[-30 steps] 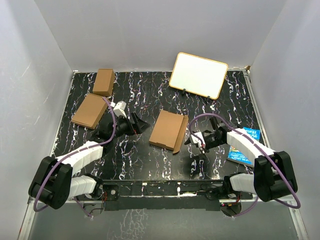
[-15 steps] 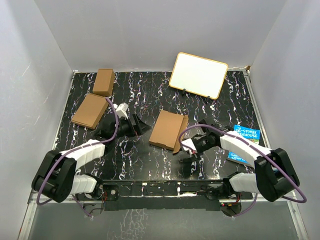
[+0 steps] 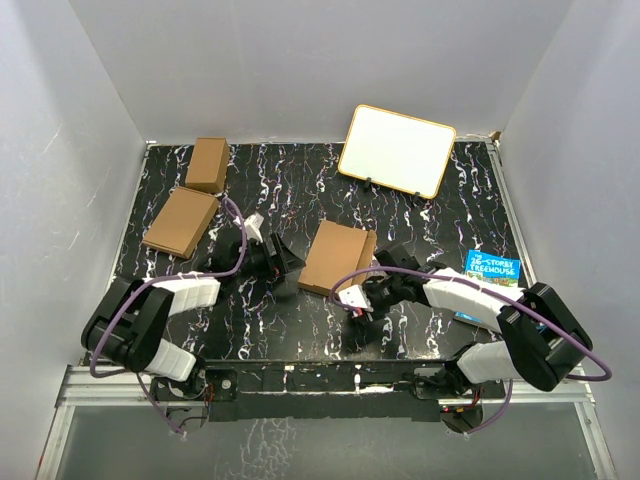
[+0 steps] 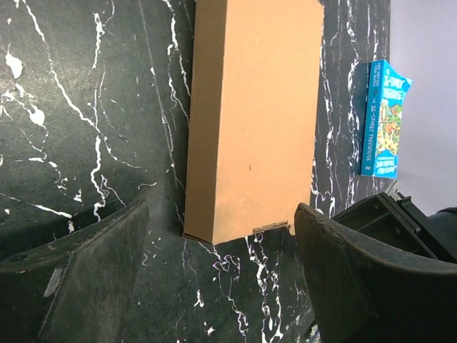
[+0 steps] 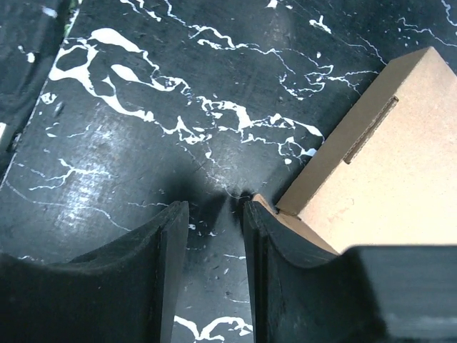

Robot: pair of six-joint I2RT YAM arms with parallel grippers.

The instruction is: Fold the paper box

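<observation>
Black, white-veined tabletop (image 3: 300,190) fills my view, grey walls around it. The paper box (image 3: 338,258) lies flat near the middle, between my two arms, which I judge puts each side within one arm's reach. It is plain matte brown cardboard, shallow and rectangular, with crisp edges and a narrow slit (image 5: 371,128) cut in its side wall.

My left gripper (image 4: 221,264) sits low at the box's left side with its jaws spread wide, holding nothing.

My right gripper (image 5: 214,264) is at a corner. Its jaws are only narrowly apart with bare table between them, and one of its fingers (image 5: 285,286) rests against the cardboard edge, probably to brace or lift a flap.
</observation>
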